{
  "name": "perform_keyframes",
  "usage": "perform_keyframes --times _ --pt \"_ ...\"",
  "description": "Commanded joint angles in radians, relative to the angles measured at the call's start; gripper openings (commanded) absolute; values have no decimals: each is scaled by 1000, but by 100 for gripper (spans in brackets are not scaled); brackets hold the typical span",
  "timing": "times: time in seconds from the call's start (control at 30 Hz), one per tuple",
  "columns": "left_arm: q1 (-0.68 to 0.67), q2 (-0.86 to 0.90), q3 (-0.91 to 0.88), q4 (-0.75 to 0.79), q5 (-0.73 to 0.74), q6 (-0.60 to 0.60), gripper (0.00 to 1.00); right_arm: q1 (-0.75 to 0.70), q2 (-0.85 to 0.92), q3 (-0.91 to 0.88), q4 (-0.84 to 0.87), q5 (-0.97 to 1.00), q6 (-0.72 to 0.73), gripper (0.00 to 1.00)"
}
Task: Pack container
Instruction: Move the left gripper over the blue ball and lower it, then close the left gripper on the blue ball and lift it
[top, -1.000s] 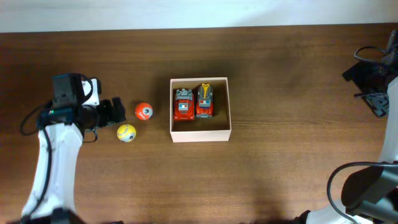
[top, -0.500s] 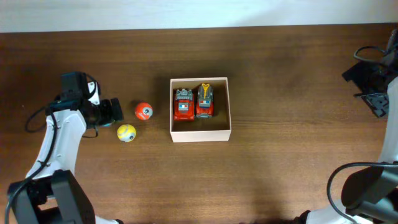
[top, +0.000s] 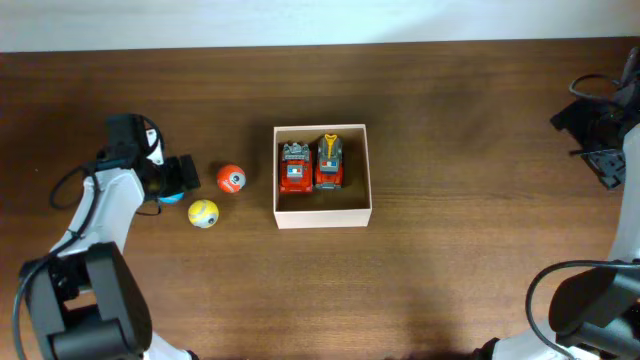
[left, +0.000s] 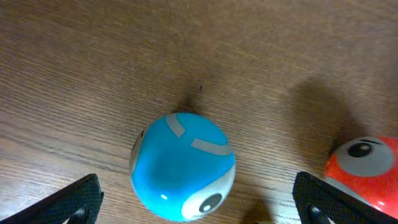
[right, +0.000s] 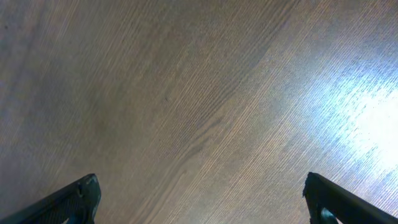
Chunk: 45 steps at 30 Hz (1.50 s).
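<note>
My left tool (left: 196, 194) is spread wide, one finger on either side of the blue ball (left: 183, 167). The ball rests on the tabletop (top: 450, 260), and neither finger seems to touch it. The orange ball (left: 364, 169) lies just beside my right-hand finger, and the yellow ball (top: 203, 213) is near it in the overhead view.

The container (top: 322, 215) sits mid-tabletop, well apart from me. It holds a red toy truck (top: 294, 170) and an orange toy truck (top: 329, 165) side by side, with a bare strip of floor along its near wall.

I judge the step in hand to be picking up the blue ball. To do that well I should come lower so the fingers meet the ball at its widest part, centre it between them, and close slowly. A round ball will squirt out of an off-centre pinch, and I must not nudge the orange one.

My right tool (right: 202, 199) is spread too, over bare wood far to the side.
</note>
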Motion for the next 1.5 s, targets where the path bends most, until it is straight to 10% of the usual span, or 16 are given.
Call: perform_keyframes --times 0.0,0.33,0.8,1.47 --pt "3 35 15 5 -11 -9 99 0 0 -5 -1 -2 9 99" --pt "3 122 14 -3 -14 -9 100 0 0 -5 -1 -2 9 99" --pt "3 130 15 0 -13 -10 44 0 0 -5 -1 -2 9 99" --pt "-4 129 428 -295 113 -9 45 0 0 -5 -1 -2 9 99"
